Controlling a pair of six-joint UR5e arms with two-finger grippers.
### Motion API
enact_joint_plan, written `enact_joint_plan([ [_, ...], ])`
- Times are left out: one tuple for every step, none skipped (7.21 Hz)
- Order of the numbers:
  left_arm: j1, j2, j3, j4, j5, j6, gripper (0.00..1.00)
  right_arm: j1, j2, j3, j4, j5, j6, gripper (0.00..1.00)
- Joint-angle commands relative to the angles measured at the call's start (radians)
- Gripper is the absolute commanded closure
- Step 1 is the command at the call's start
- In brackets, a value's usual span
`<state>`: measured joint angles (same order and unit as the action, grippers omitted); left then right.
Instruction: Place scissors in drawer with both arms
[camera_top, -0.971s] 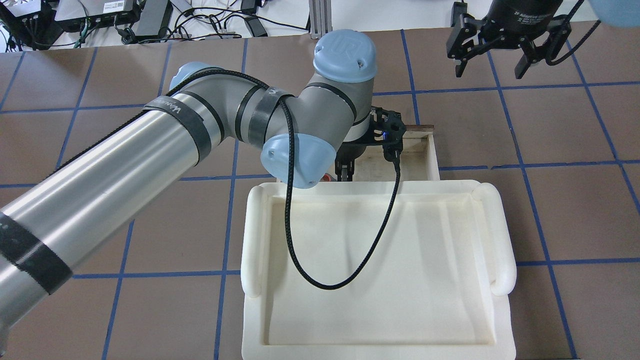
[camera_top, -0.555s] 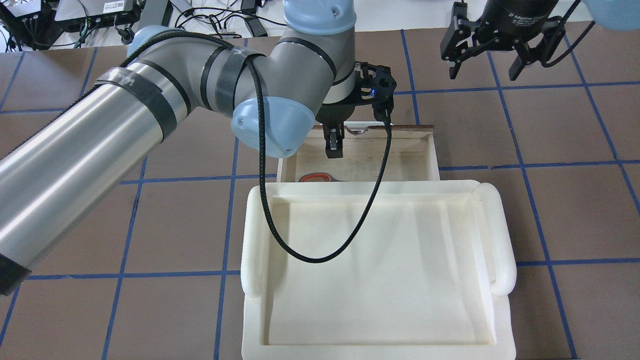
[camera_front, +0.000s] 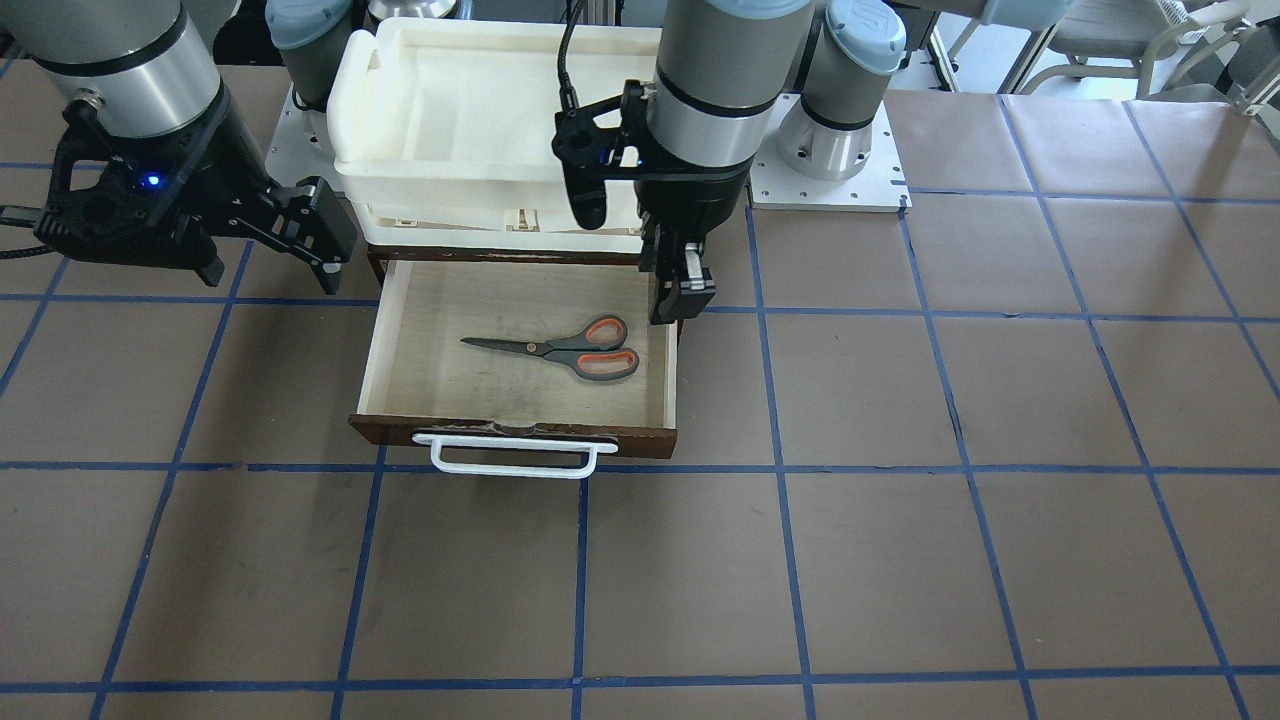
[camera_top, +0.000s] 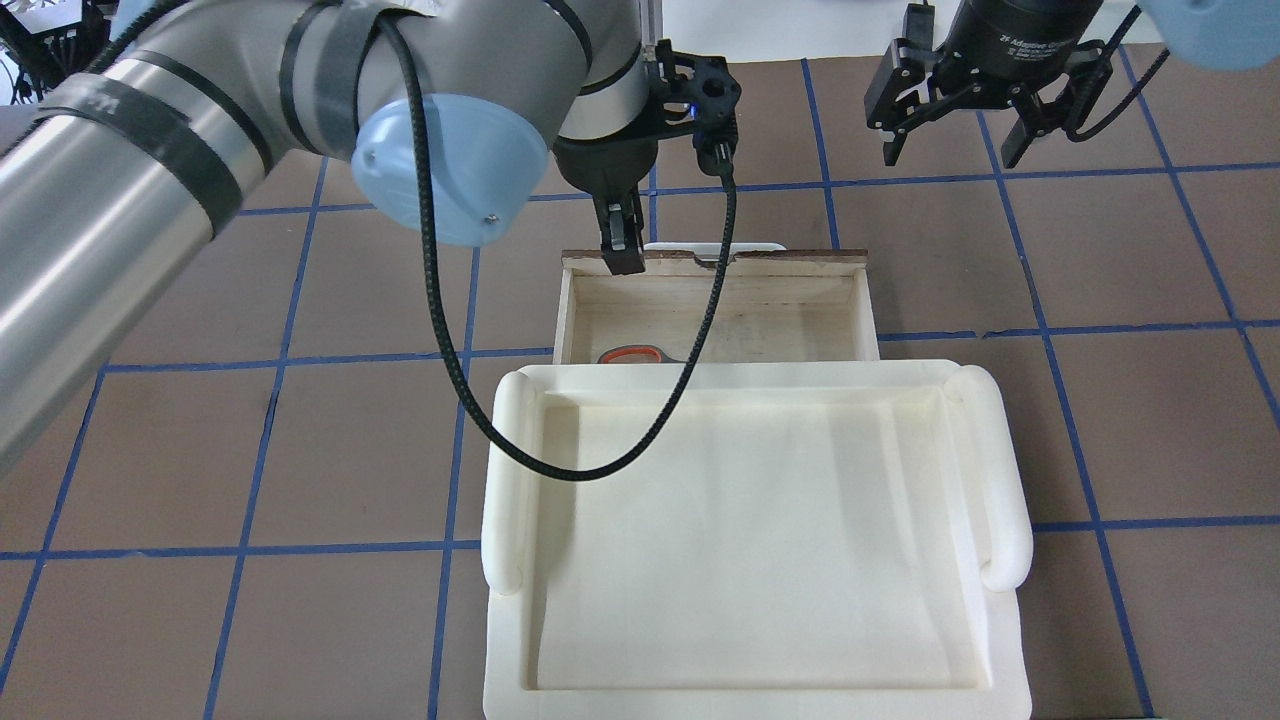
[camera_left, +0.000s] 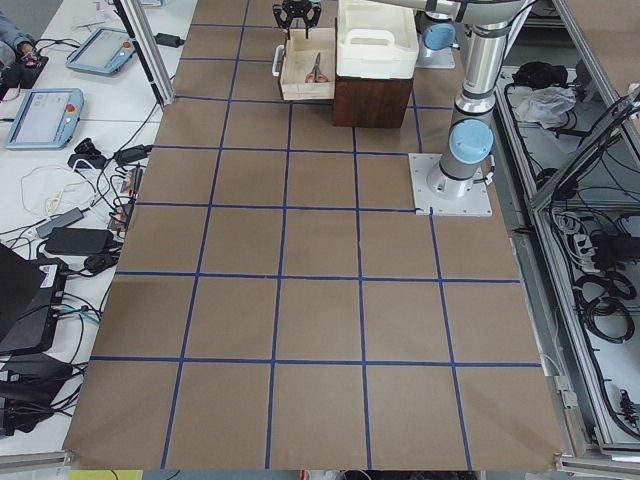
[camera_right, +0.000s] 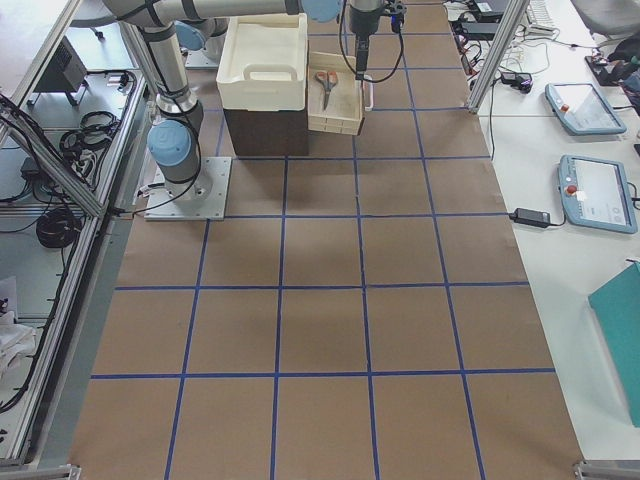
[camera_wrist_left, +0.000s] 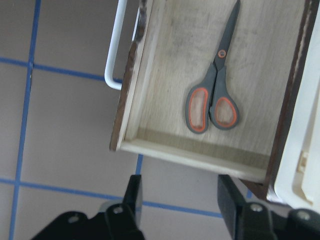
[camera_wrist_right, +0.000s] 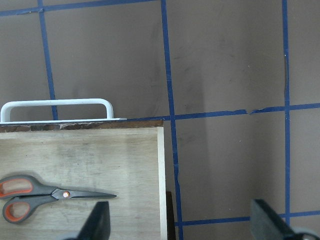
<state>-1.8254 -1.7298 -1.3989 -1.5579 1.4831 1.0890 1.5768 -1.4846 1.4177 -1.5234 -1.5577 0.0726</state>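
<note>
The scissors (camera_front: 565, 350) lie flat in the open drawer (camera_front: 510, 432), blades towards the robot's right, and nothing touches them. They also show in the left wrist view (camera_wrist_left: 212, 100), in the right wrist view (camera_wrist_right: 45, 192), and partly in the overhead view (camera_top: 630, 354). My left gripper (camera_front: 680, 290) is open and empty. It hangs above the drawer's left wall, near the front-left corner in the overhead view (camera_top: 622, 240). My right gripper (camera_top: 945, 130) is open and empty, raised beyond the drawer's front right corner, clear of the white handle (camera_front: 515, 458).
A cream-white plastic tray (camera_top: 1005, 480) sits on the dark cabinet above the drawer and hides the drawer's rear part from overhead. The left arm's black cable (camera_top: 450, 330) loops over the tray. Brown table with blue grid lines lies all around.
My left gripper has risen out of the drawer and moved forward and to the robot's left. The scissors stay lying in the drawer. My right gripper has drifted slightly towards the drawer.
</note>
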Motion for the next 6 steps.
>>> enact_joint_plan([
  [0.101,0.079,-0.008,-0.057,0.009,-0.276,0.38,0.018,-0.003,0.004,0.009,0.001,-0.001,0.00],
  [0.148,0.094,-0.020,-0.063,0.026,-0.442,0.37,0.019,-0.003,0.004,0.009,0.002,-0.001,0.00],
  [0.162,0.113,-0.029,-0.094,0.023,-0.565,0.35,0.019,-0.003,0.004,0.011,0.001,-0.001,0.00],
  [0.164,0.136,-0.050,-0.122,0.029,-0.587,0.34,0.020,-0.006,0.006,0.011,0.001,-0.001,0.00],
  [0.176,0.169,-0.078,-0.178,0.039,-0.587,0.34,0.020,-0.006,0.006,0.011,0.001,-0.001,0.00],
  [0.204,0.183,-0.086,-0.142,0.089,-0.586,0.34,0.020,-0.006,0.006,0.011,-0.001,-0.001,0.00],
])
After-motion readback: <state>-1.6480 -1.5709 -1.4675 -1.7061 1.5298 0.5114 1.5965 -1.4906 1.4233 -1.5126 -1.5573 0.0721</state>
